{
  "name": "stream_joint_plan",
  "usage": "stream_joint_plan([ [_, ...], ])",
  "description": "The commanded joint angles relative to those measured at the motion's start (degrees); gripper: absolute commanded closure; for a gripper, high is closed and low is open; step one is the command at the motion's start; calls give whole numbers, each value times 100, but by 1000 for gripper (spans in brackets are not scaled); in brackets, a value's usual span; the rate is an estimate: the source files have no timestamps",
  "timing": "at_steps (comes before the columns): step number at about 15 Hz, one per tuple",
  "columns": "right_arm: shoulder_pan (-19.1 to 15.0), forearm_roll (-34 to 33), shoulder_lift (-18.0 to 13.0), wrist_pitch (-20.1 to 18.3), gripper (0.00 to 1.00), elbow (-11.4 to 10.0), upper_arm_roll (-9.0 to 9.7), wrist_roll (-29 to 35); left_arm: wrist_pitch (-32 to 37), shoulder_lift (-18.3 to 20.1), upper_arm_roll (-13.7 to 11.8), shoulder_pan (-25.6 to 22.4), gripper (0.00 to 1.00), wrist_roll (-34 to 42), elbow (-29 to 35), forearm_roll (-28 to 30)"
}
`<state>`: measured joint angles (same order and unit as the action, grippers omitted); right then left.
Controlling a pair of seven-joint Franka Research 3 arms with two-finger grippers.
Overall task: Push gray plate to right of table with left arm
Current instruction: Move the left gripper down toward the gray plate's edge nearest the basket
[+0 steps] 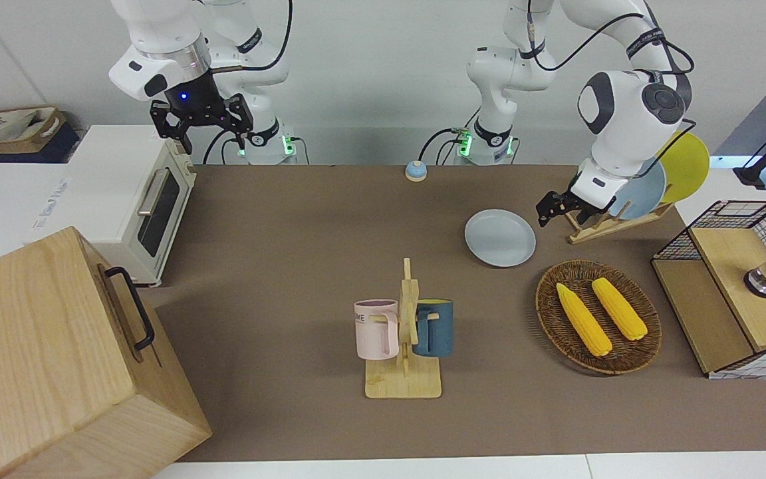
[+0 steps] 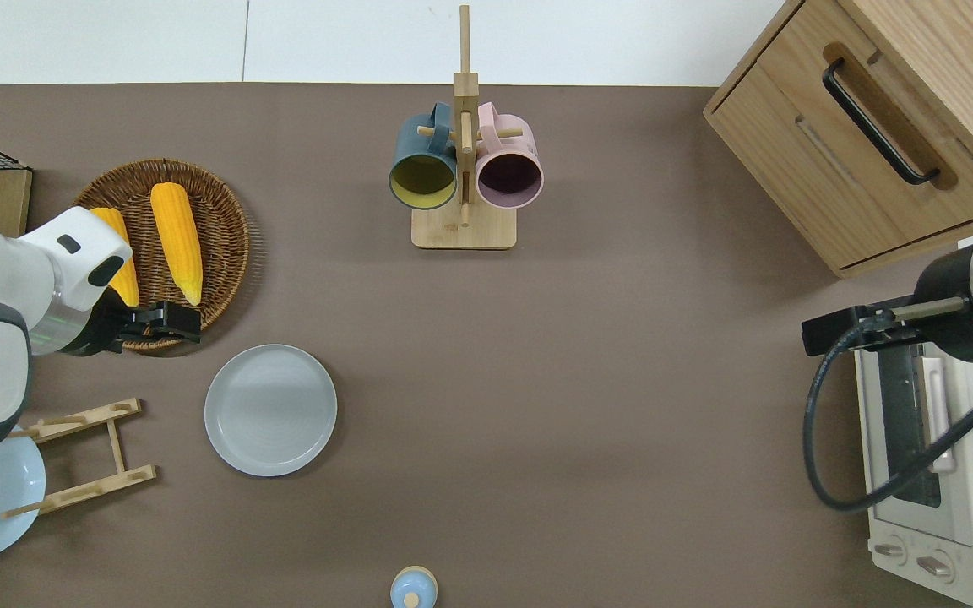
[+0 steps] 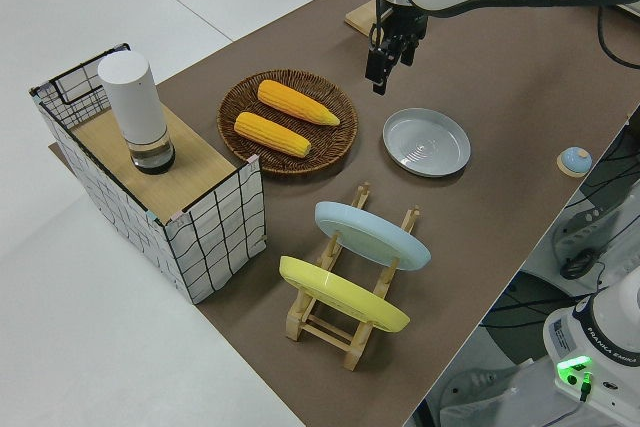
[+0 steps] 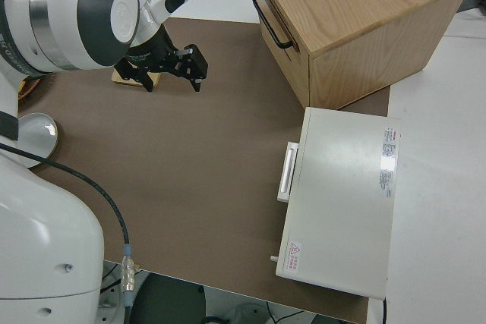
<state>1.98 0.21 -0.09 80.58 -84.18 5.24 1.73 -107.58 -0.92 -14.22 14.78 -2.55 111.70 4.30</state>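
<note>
The gray plate (image 2: 270, 409) lies flat on the brown table (image 2: 588, 355), toward the left arm's end; it also shows in the front view (image 1: 500, 237) and the left side view (image 3: 427, 141). My left gripper (image 2: 178, 323) hangs over the wicker basket's rim nearest the plate, a short gap from the plate's edge and not touching it; it also shows in the front view (image 1: 551, 207) and the left side view (image 3: 385, 65). My right gripper (image 1: 210, 133) is parked, open and empty.
A wicker basket (image 2: 225, 253) with two corn cobs sits farther from the robots than the plate. A wooden plate rack (image 2: 108, 416) holds a bluer and a yellow plate. A mug rack (image 2: 463, 230), wooden cabinet (image 2: 875, 127), toaster oven (image 2: 934, 473) and blue bell (image 2: 413, 587) stand around.
</note>
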Motion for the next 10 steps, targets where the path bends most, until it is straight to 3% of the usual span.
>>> stream_joint_plan([
  [1,-67,58,-35,-69,17,7,30,-15,-394,320,-117,209,2,26,658,-438],
  [10,-67,58,-35,-69,17,7,30,-15,-1686,751,-134,245,0,-62,2004,-456],
])
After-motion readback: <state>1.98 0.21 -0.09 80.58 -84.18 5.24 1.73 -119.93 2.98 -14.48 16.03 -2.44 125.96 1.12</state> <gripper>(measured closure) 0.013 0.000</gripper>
